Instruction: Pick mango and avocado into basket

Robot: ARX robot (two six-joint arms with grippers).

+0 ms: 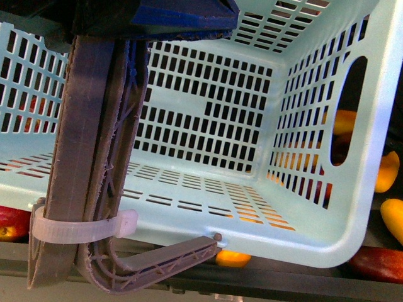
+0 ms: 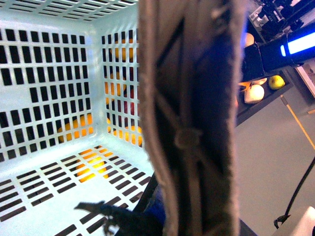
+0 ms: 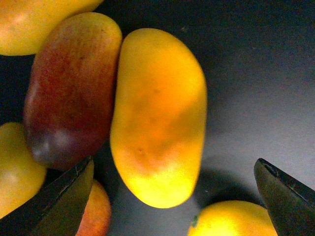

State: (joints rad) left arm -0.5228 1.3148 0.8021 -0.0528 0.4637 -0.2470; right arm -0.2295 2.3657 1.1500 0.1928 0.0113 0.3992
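The right claw (image 3: 174,196) hangs with its fingers wide apart. One mango (image 3: 160,118) lies on the dark counter (image 3: 256,73) just ahead of the gap, with a red-and-yellow fruit (image 3: 71,88) touching its side. Four more yellow or reddish fruits crowd near the fingers. The left claw (image 1: 154,22) is clamped on the handle (image 1: 88,157) of the one tilted basket (image 1: 208,189). One white zip tie (image 1: 82,228) circles that handle.

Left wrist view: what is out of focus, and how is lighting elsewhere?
Left wrist view: the basket handle near the lens is blurred, the basket wall behind sharper. Right wrist view: the mango sharp, bright against dark, shadow beside it. Front view: even light.
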